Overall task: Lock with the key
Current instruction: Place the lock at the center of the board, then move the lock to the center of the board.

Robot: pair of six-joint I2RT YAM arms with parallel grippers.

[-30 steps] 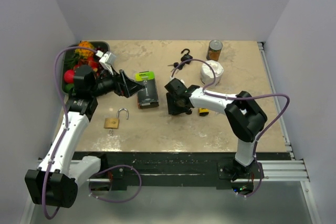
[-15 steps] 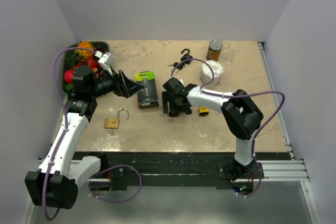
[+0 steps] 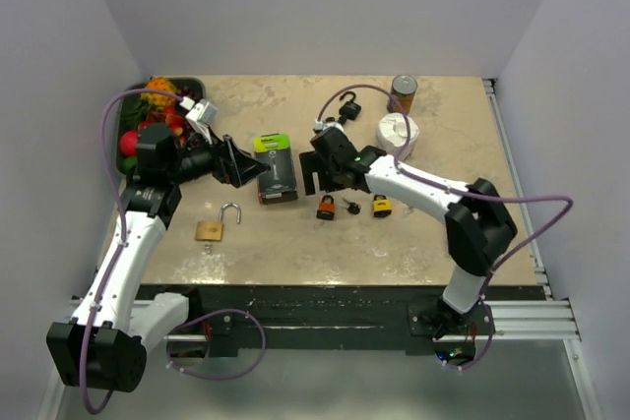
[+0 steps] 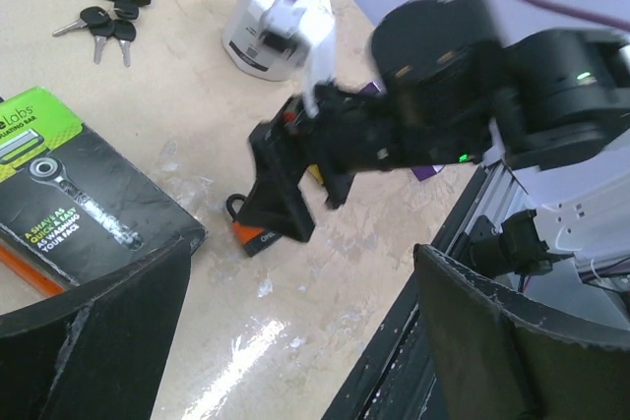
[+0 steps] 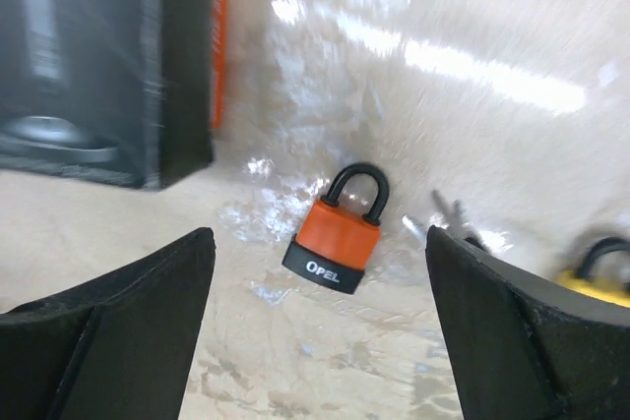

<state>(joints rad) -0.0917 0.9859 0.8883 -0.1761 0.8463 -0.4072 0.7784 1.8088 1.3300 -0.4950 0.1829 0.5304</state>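
Both empty, spread wide: left tool, right tool near orange padlock; tray holds colourful fruit.

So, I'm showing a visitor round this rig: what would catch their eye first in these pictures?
Probably the orange padlock, shut and lying flat mid-table near a black product box, with the right gripper hovering open above it. Next comes the brass padlock with its shackle swung open, on the left arm's side, and then the tray of colourful items at the far left corner.
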